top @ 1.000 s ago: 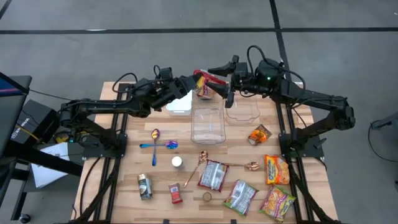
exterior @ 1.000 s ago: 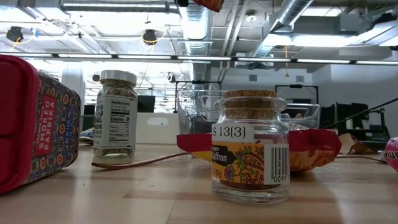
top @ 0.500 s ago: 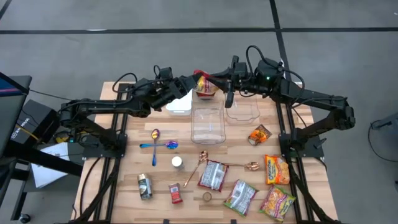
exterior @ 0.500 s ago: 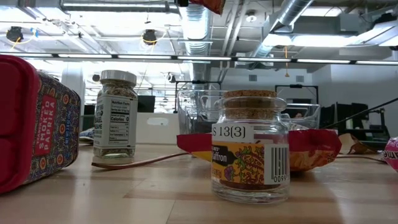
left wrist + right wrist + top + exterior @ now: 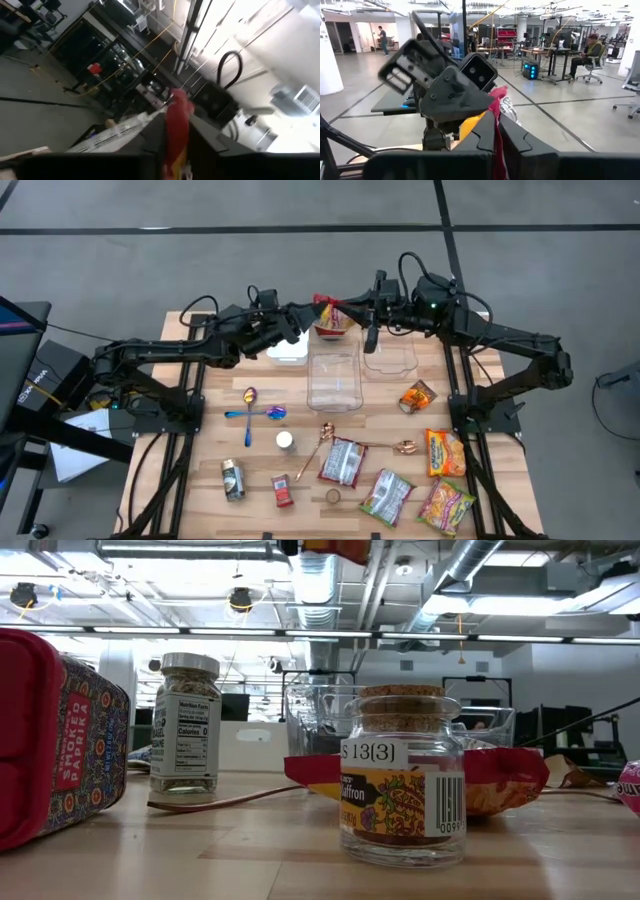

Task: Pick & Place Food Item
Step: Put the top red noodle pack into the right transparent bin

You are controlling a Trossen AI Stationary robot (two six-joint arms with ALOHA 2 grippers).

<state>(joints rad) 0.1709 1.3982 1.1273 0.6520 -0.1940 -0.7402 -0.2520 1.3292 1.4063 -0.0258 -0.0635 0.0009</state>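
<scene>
A red and yellow food packet (image 5: 332, 316) hangs in the air above the table's far side, between my two arms. My right gripper (image 5: 352, 308) reaches it from the right and is shut on it. My left gripper (image 5: 298, 318) sits just left of the packet, and the packet's red end (image 5: 178, 125) stands straight ahead in the left wrist view. The right wrist view shows the packet (image 5: 496, 122) with the left arm's black wrist (image 5: 447, 92) close behind it. In the low view only the packet's lower edge (image 5: 335, 548) shows at the top. My right gripper pinches the packet's red edge (image 5: 497, 131) between its two fingers, coming level from the table's right side. The packet stands on edge, lifted clear above the clear containers.
Two clear plastic containers (image 5: 335, 377) (image 5: 390, 356) and a white one (image 5: 290, 346) stand below the arms. Spoons (image 5: 250, 412), small jars (image 5: 285, 442), a tin (image 5: 282, 490) and several snack packets (image 5: 445, 452) lie toward the near edge. A corked jar (image 5: 402, 775) stands near the middle of the low view.
My right gripper has moved a little toward the packet and shut on its right edge. The packet has stayed in the air between the two grippers.
</scene>
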